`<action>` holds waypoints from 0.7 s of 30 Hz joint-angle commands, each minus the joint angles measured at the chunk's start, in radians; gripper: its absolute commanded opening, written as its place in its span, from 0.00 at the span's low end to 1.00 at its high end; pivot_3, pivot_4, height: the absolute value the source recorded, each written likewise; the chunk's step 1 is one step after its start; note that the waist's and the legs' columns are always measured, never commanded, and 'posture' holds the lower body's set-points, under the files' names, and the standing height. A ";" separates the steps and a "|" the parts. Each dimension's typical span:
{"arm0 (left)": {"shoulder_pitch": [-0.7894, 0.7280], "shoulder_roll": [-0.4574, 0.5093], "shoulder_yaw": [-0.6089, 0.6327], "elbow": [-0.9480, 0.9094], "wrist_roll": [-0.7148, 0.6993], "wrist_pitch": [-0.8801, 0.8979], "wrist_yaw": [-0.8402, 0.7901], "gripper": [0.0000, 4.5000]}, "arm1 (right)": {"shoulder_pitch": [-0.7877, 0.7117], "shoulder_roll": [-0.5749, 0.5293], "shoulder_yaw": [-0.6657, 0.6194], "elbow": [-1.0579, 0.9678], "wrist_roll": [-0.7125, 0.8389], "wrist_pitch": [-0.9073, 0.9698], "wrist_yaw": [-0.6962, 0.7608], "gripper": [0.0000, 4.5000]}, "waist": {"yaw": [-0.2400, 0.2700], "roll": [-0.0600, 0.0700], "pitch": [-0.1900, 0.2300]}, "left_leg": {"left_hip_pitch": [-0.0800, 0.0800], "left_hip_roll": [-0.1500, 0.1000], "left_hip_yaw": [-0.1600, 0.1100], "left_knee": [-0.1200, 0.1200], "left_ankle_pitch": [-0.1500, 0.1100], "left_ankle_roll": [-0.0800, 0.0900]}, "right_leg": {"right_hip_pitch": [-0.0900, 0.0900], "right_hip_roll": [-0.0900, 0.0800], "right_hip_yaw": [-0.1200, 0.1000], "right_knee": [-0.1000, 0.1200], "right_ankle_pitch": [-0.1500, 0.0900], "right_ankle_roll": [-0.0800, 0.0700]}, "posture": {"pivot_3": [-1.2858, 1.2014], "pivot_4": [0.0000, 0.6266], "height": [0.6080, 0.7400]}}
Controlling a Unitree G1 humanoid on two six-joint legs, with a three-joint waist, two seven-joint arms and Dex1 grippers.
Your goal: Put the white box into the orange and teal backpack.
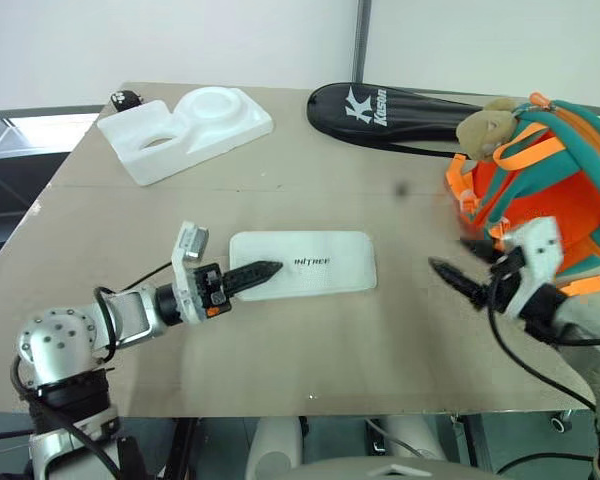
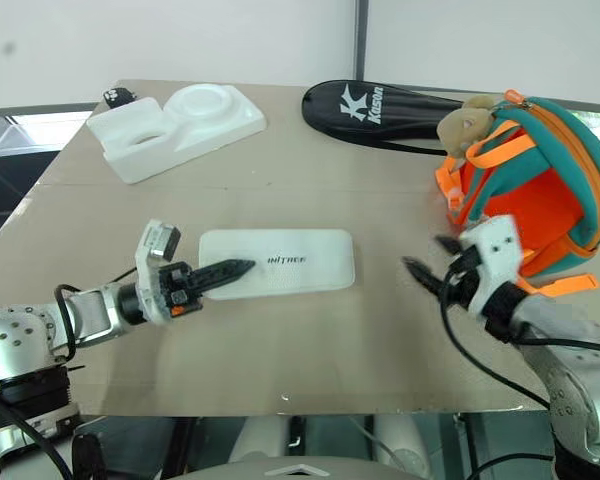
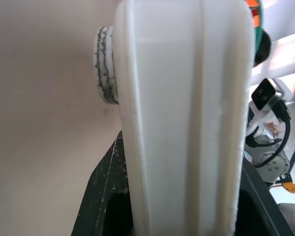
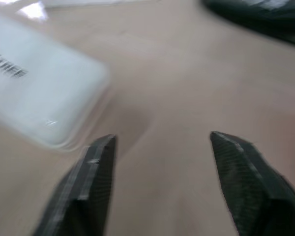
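While left gripper (image 1: 265, 271) clamps white box (image 1: 320, 262), right gripper (image 4: 160, 162) gapes

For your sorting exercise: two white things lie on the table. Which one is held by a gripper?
The flat white box with dark lettering: the left gripper clamps its edge. The foam block with round hollows lies untouched at the far side.

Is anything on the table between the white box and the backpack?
No. In the left eye view that stretch of table between the white box and the orange and teal backpack is bare; the open right gripper hangs over it.
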 commanded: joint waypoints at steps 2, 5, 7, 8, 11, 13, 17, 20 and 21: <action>-0.077 -0.025 -0.037 -0.001 -0.044 -0.065 0.036 0.23 | -0.084 0.034 -0.092 -0.030 -0.006 0.102 -0.167 0.89 | 0.004 0.000 0.000 | 0.000 0.000 0.000 0.000 0.000 0.000 | 0.000 0.000 0.000 0.000 0.000 0.000 | 0.52 0.24 1.00; -0.095 -0.021 -0.069 0.008 -0.039 -0.072 0.036 0.23 | -0.221 0.075 -0.102 0.057 -0.047 0.141 -0.288 0.89 | -0.007 0.000 0.000 | 0.001 -0.001 0.001 0.000 0.000 0.000 | 0.000 0.000 0.001 0.000 0.000 0.000 | 0.52 0.24 1.00; -0.103 -0.013 -0.087 0.012 -0.041 -0.073 0.028 0.23 | -0.352 0.072 -0.065 0.210 -0.116 0.086 -0.358 0.89 | -0.014 0.001 0.000 | 0.001 -0.001 0.001 0.000 0.000 0.000 | 0.000 0.000 0.002 0.000 0.000 0.000 | 0.52 0.24 1.00; -0.105 -0.012 -0.093 0.013 -0.044 -0.077 0.030 0.23 | -0.405 0.072 -0.045 0.276 -0.142 0.056 -0.378 0.89 | -0.013 0.001 0.001 | 0.001 -0.001 0.002 0.000 0.000 0.000 | -0.001 0.001 0.002 0.000 0.001 0.001 | 0.52 0.24 1.00; -0.106 -0.015 -0.098 0.013 -0.050 -0.096 0.043 0.23 | -0.520 0.071 0.025 0.474 -0.211 -0.075 -0.390 0.89 | -0.009 0.001 0.001 | 0.000 -0.001 0.001 -0.001 0.000 0.000 | -0.001 0.001 0.001 0.000 0.001 0.001 | 0.52 0.24 1.00; -0.098 -0.019 -0.096 -0.005 -0.056 -0.112 0.056 0.23 | -0.574 0.073 0.061 0.607 -0.254 -0.181 -0.392 0.84 | -0.007 0.001 0.001 | -0.001 -0.001 0.001 -0.003 0.000 0.000 | -0.002 0.001 0.002 0.000 0.002 0.003 | 0.52 0.24 1.00; -0.070 -0.018 -0.082 -0.048 -0.106 -0.150 0.103 0.23 | -0.626 0.067 0.091 0.753 -0.286 -0.327 -0.374 0.47 | -0.005 0.002 0.001 | -0.002 -0.001 0.001 -0.003 0.000 0.000 | -0.002 0.001 0.002 -0.003 0.002 0.004 | 0.52 0.24 1.00; -0.040 -0.019 -0.067 -0.080 -0.140 -0.195 0.142 0.23 | -0.642 0.053 0.110 0.814 -0.290 -0.436 -0.322 0.20 | -0.006 0.002 0.001 | -0.002 -0.001 0.001 -0.003 0.000 0.000 | -0.002 0.000 0.002 -0.003 0.002 0.004 | 0.52 0.24 1.00; -0.030 -0.019 -0.068 -0.096 -0.138 -0.212 0.146 0.23 | -0.648 0.044 0.122 0.831 -0.288 -0.471 -0.288 0.12 | -0.006 0.002 0.001 | -0.002 -0.001 0.001 -0.004 0.000 0.000 | -0.002 0.000 0.002 -0.003 0.002 0.004 | 0.52 0.24 1.00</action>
